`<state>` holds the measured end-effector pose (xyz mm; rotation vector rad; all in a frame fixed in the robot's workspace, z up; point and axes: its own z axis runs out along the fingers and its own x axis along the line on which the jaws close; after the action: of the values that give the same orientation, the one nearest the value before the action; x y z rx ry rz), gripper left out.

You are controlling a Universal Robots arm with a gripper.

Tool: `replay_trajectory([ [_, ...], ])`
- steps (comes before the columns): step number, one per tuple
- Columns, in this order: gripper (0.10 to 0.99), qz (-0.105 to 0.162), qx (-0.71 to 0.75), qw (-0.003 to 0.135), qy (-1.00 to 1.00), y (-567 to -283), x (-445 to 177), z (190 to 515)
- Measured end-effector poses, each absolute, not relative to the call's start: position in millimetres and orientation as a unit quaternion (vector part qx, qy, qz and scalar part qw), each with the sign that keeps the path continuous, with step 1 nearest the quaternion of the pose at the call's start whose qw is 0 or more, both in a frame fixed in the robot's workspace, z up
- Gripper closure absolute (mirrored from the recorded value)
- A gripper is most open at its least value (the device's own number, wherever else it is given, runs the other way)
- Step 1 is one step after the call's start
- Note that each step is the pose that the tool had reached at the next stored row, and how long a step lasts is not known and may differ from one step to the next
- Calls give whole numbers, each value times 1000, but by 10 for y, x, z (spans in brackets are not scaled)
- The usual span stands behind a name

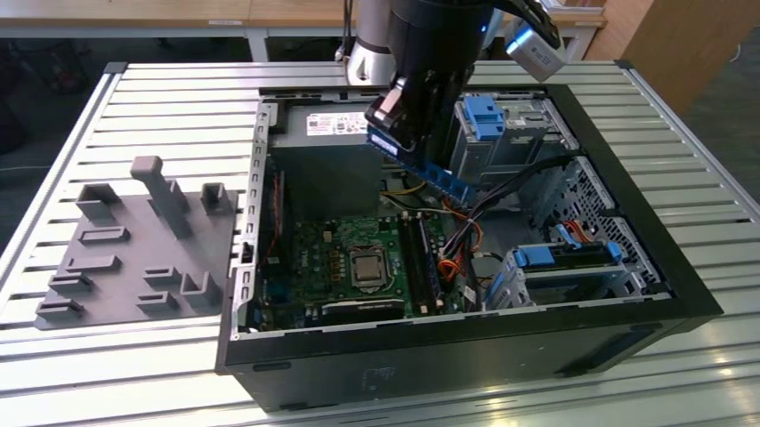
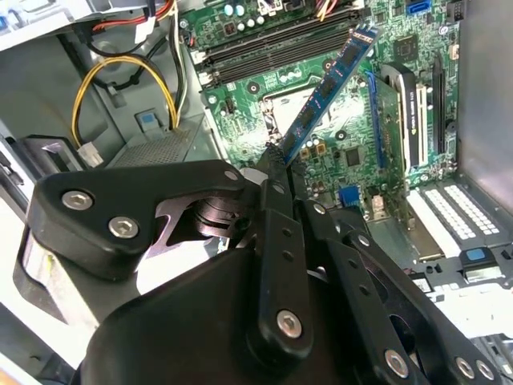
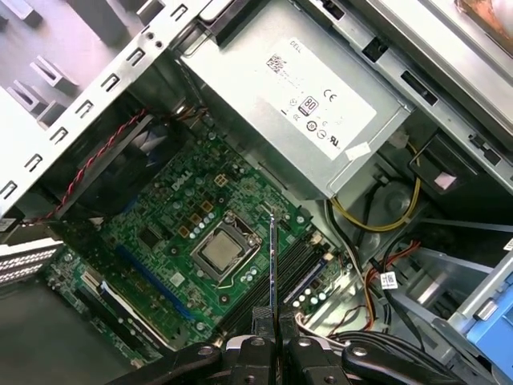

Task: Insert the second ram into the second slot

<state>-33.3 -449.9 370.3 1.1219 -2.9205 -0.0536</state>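
My gripper [image 1: 410, 133] hangs over the open computer case, shut on the second ram [image 1: 428, 173], a long blue board with dark chips. In the second wrist view the ram [image 2: 329, 88] slants out from the gripper [image 2: 276, 164] over the green motherboard [image 2: 353, 152]. In the first wrist view the ram [image 3: 272, 265] shows edge-on, rising from the gripper [image 3: 272, 321]. It is held in the air above the long dark memory slots [image 1: 422, 253] [image 2: 280, 50] [image 3: 298, 269] beside the processor socket [image 3: 224, 250], clear of them. Which slot is the second I cannot tell.
The grey power supply [image 1: 320, 133] [image 3: 296, 96] sits at the case's far end. Blue drive cages [image 1: 489, 120] [image 1: 568, 258] and loose cables [image 1: 475, 231] crowd the exterior view's right. A grey parts holder [image 1: 131, 240] lies on the slatted table [image 1: 142, 89] outside the case.
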Motion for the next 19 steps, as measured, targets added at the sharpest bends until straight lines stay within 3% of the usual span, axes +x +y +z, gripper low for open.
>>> replay_trajectory([
  [19,949,-17,323,6,-946,-4499,-333,3703],
])
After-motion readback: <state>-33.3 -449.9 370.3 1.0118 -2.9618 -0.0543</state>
